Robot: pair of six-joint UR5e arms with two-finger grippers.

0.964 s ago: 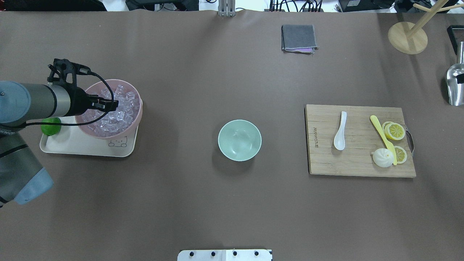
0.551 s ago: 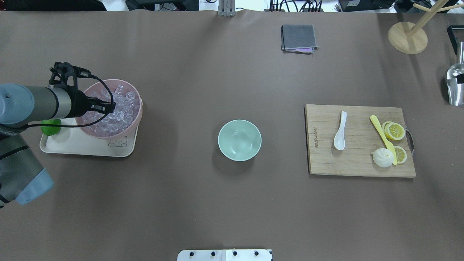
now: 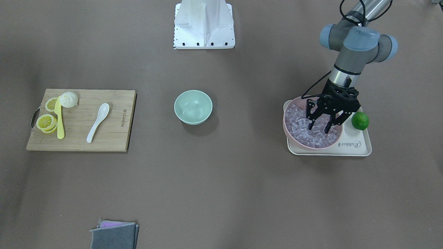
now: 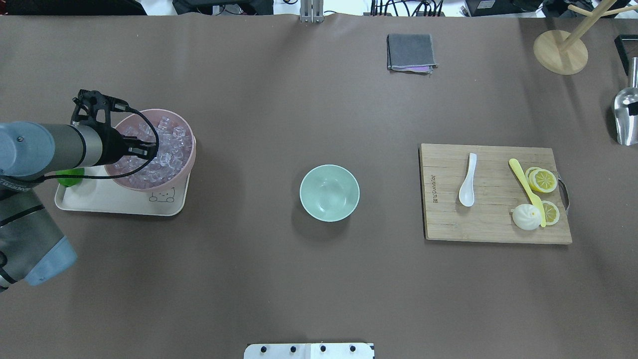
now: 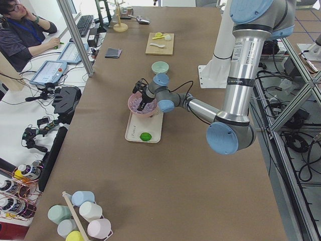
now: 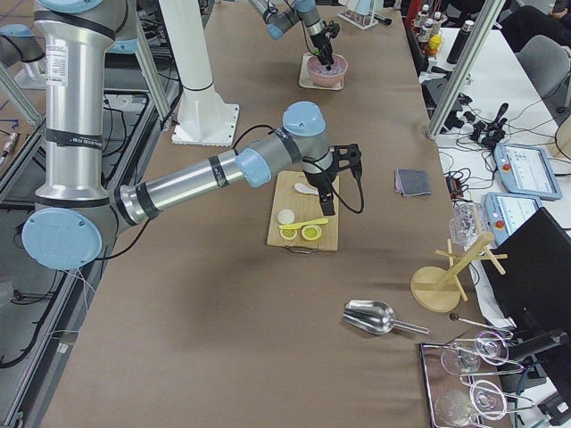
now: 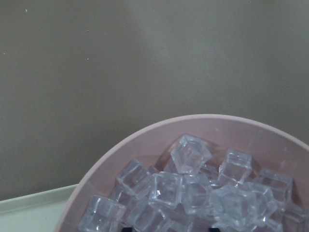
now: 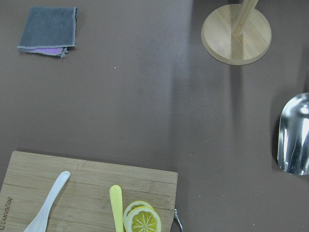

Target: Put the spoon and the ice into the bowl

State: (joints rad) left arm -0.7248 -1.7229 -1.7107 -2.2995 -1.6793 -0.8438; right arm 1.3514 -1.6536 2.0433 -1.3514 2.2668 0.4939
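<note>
The white spoon [image 4: 467, 185] lies on the wooden cutting board [image 4: 493, 227]; it also shows in the right wrist view [image 8: 46, 210]. The mint-green bowl [image 4: 329, 193] stands empty at the table's middle. Several ice cubes [image 4: 169, 144] fill the pink bowl [image 4: 185, 167] and show close up in the left wrist view [image 7: 190, 186]. My left gripper [image 3: 318, 129] is open, its fingertips down among the ice. My right gripper [image 6: 327, 208] hangs above the cutting board and is open.
The pink bowl sits on a cream tray [image 4: 99, 202] with a green lime [image 3: 360, 120]. Lemon slices [image 4: 542, 180], a yellow knife [image 4: 526, 187] and a white bun [image 4: 526, 217] share the board. A grey cloth [image 4: 410, 52], a wooden stand [image 4: 560, 52] and a metal scoop [image 4: 625, 117] lie at the far side.
My left gripper has sunk a little lower into the pink bowl of ice, the wrist shifting slightly. Nothing else has moved.
</note>
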